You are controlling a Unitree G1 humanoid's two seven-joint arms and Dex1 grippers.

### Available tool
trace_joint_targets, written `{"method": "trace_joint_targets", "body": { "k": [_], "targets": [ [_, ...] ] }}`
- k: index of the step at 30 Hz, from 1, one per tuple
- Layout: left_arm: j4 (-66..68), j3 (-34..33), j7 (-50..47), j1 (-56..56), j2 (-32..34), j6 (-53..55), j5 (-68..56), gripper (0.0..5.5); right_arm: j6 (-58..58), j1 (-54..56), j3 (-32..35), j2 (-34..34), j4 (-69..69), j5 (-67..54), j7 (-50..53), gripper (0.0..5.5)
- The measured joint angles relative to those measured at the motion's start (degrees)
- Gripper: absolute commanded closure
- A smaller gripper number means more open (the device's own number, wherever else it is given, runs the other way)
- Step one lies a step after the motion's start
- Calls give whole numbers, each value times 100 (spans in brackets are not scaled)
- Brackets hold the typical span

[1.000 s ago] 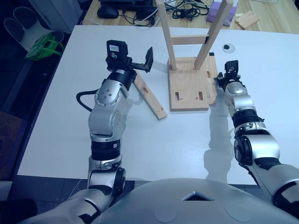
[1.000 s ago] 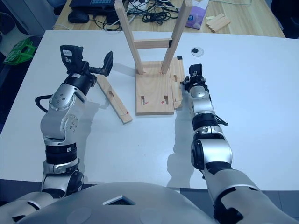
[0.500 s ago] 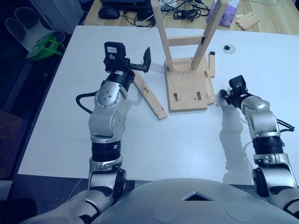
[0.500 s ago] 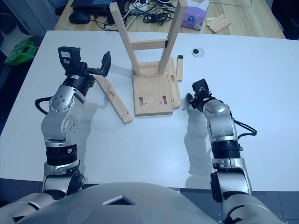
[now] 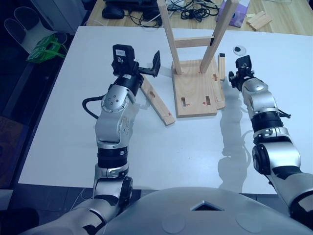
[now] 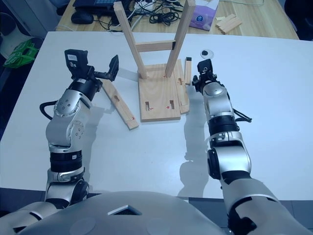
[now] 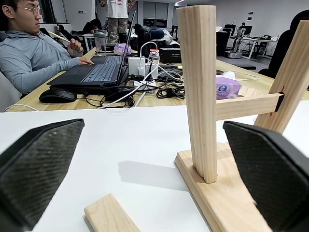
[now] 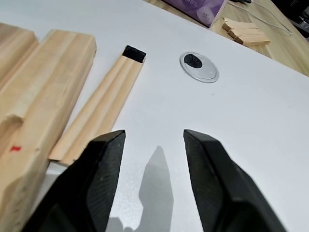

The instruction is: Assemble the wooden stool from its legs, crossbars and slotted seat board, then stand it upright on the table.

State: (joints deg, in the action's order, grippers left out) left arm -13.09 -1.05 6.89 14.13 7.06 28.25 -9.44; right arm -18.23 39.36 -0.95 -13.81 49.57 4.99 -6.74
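Left jaws and right jaws both gape empty; seat board point(image 5: 197, 88) bears small red marks point(image 5: 203, 103), perhaps lettering.

— Your black two-fingered right gripper point(image 8: 153, 137) has shifted. Half a second ago you had it pulled back by the near right corner of the pale wooden slotted seat board point(image 5: 195, 83).

— Now you've carried it forward along the board's right side, beside the thin pale wooden crossbar with the black end point(image 5: 221, 66). That's close to where it was a second ago.
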Motion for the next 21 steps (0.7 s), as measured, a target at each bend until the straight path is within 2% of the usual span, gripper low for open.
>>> {"method": "trace_joint_targets", "body": {
  "k": [6,13,16,21],
  "targets": [
    [-9,14,12,-21,7,-1,2,10,873,678,-173,34,1695,282,57,325],
    [-24,4,-4,-39,-6,-13,4,10,991,596,-543,-224,1612,561,-675,325],
    [-14,-5,-43,-119,-16,-39,59,10,557,-40,-579,-627,400,496,-1418,325],
    [40,-80,-135,-208,-43,-193,106,10,-1582,-2223,-514,-1396,-3758,64,-2482,325]
  ]
}}
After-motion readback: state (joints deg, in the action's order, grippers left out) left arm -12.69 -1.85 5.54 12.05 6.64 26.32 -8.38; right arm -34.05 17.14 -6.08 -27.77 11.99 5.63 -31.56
